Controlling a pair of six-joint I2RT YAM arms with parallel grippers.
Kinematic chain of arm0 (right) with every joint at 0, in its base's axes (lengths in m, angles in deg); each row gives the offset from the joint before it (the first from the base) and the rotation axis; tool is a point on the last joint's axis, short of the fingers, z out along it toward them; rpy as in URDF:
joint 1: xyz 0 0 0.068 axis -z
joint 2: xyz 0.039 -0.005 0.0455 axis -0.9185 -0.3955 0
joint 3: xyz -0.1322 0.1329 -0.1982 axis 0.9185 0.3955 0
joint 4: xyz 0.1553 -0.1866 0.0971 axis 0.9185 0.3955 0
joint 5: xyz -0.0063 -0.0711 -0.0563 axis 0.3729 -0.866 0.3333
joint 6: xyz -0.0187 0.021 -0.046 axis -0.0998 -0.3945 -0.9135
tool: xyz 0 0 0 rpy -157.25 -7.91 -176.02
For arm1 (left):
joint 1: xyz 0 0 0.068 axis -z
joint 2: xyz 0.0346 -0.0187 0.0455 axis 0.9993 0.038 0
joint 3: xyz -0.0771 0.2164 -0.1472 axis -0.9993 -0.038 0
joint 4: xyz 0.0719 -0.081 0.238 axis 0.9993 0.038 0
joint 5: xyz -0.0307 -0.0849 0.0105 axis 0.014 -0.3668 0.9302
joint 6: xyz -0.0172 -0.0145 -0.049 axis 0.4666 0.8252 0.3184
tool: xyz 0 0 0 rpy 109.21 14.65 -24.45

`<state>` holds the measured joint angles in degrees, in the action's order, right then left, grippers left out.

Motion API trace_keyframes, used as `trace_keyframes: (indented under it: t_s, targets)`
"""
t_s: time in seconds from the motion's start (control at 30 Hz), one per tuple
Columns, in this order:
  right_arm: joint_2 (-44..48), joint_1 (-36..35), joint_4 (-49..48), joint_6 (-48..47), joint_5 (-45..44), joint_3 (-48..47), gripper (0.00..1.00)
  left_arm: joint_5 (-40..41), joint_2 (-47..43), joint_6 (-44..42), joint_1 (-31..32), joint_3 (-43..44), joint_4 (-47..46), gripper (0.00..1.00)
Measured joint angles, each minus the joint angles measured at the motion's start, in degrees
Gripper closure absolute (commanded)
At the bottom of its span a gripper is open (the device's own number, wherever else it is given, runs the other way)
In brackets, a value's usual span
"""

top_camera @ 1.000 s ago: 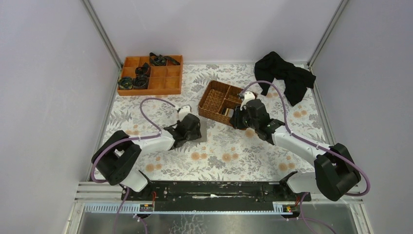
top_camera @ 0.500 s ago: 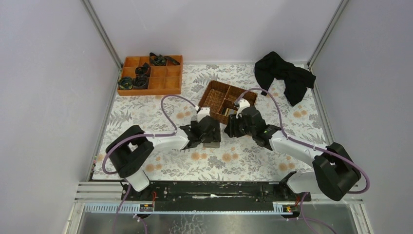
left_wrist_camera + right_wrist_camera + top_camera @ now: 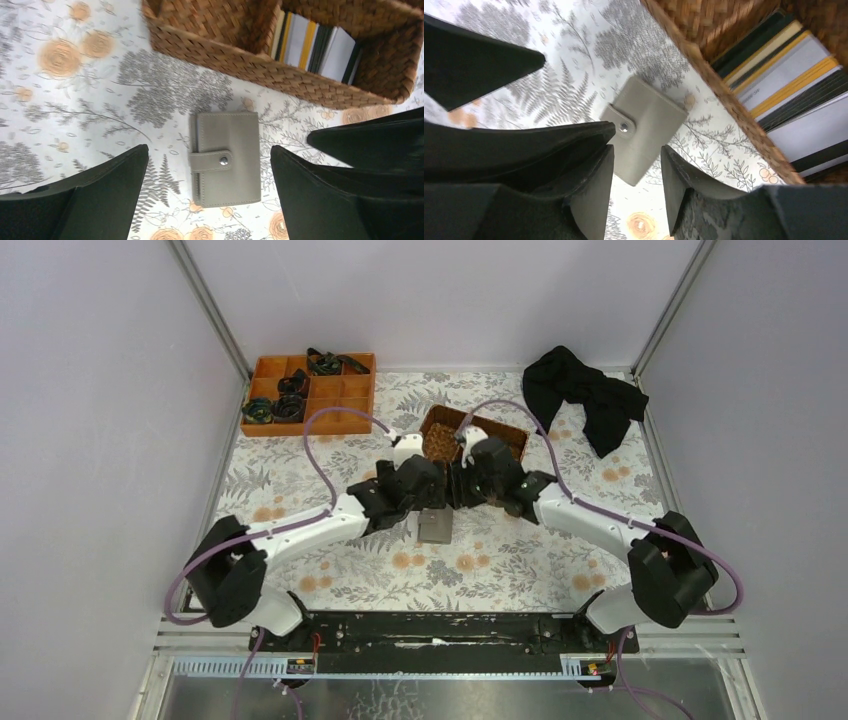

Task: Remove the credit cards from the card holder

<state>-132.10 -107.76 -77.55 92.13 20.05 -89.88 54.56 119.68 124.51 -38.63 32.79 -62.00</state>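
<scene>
Both arms stretched toward centre of top view, wrists close side by side. Left gripper (image 3: 208, 151) jaws spread wide; right gripper (image 3: 637, 150) jaws parted, pointing down.

Plain pale lilac walls close three sides: the back wall (image 3: 430, 290) far beyond both claws, one side wall (image 3: 90, 440) outward of the left claw (image 3: 209, 150), another (image 3: 760, 440) outward of the right claw (image 3: 637, 150). Aluminium posts (image 3: 210, 310) mark the far corners. Beneath the claws, the worktop (image 3: 330, 580) wears grey ferns and orange blossoms. The light is soft and even.
</scene>
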Motion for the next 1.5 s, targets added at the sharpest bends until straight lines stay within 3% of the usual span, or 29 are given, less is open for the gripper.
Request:
trace_keyframes:
  t_s: [0.13,0.23,0.4,0.47,0.63,0.73,0.83,1.13,1.5]
  targets:
    - [0.44,-0.09,5.66,0.96,-0.13,-9.25,0.52,0.28,-4.24,-0.92,-0.94,-1.53,0.26,0.0]
    - [3.04,-0.2,6.54,1.53,-0.57,-10.01,0.52,-1.33,-10.27,-3.32,-1.09,-8.9,-3.89,0.0]
    - [6.71,-0.24,0.76,2.36,-2.12,0.42,0.51,-5.35,-24.74,-7.67,-1.33,-30.75,-19.93,0.01]
    - [5.88,-0.26,2.69,2.69,-3.13,3.52,0.51,-5.42,-28.83,-7.93,-1.44,-36.33,-23.5,0.03]
    - [0.72,-0.52,4.9,2.05,-3.28,-0.24,0.5,0.15,-32.68,-7.72,-2.36,-34.36,-25.42,0.05]
    - [-1.86,-0.87,3.39,1.25,-3.13,-2.45,0.33,2.58,-29.44,-5.79,-4.66,-30.67,-25.83,0.04]
    - [-5.27,-1.03,2.45,0.42,-2.75,-3.54,0.3,3.39,-25.14,-3.78,-6.93,-29.24,-25.64,0.04]
    - [-14.93,-3.15,4.02,-3.76,-2.05,-8.2,0.34,3.96,-19.8,-2.75,-10.29,-29.35,-26.51,0.07]
    - [-19.47,-5.6,4.11,-5.64,-3.32,-11.93,0.47,3.56,-22.88,-2.6,-11.43,-34.67,-30.51,0.08]
